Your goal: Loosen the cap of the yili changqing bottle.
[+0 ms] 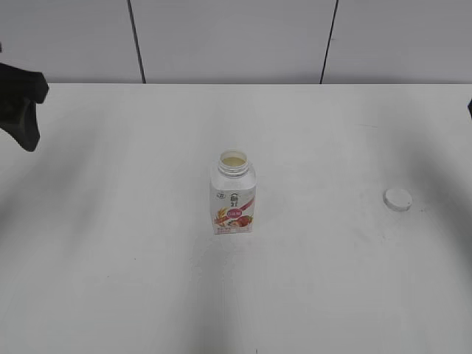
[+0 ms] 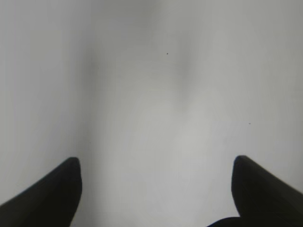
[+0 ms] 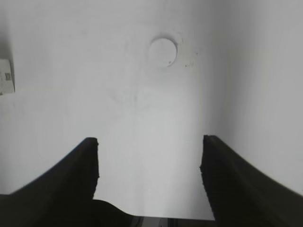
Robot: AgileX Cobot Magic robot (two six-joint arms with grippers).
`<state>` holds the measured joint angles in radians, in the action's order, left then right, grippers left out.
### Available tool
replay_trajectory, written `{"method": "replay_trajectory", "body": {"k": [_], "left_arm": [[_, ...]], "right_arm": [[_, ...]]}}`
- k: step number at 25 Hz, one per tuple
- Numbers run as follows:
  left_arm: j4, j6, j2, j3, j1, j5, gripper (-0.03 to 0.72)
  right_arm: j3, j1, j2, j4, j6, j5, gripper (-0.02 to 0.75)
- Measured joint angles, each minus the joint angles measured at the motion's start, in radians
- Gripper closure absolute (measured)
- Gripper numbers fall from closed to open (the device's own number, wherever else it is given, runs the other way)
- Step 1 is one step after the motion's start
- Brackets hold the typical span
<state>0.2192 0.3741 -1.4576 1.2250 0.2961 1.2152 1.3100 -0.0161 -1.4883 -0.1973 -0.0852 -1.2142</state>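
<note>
The yili changqing bottle [image 1: 233,195] stands upright at the table's middle, white with a red and orange label, its neck open and uncapped. A sliver of it shows at the left edge of the right wrist view [image 3: 5,75]. The white cap [image 1: 397,198] lies flat on the table to the bottle's right, apart from it; it also shows in the right wrist view [image 3: 163,51]. My left gripper [image 2: 156,163] is open and empty over bare table; a dark part of that arm [image 1: 22,103] shows at the far left. My right gripper [image 3: 149,142] is open and empty, short of the cap.
The white table [image 1: 133,265] meets a white panelled wall [image 1: 236,37] at the back. A dark bit of the right arm [image 1: 469,108] shows at the right edge.
</note>
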Motion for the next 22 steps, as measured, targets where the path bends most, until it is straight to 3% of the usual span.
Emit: {"method": "replay_trajectory", "body": {"k": [8,22], "left_arm": [[-0.053,-0.031,0.229,-0.034,0.0,0.002,0.101],[-0.026,-0.031,0.82,-0.414,0.0,0.006,0.101]], "right_arm": [[-0.231,0.0,0.275,0.021,0.001,-0.001,0.205],[-0.457,0.0,0.793,0.043,-0.001,-0.004,0.205]]}}
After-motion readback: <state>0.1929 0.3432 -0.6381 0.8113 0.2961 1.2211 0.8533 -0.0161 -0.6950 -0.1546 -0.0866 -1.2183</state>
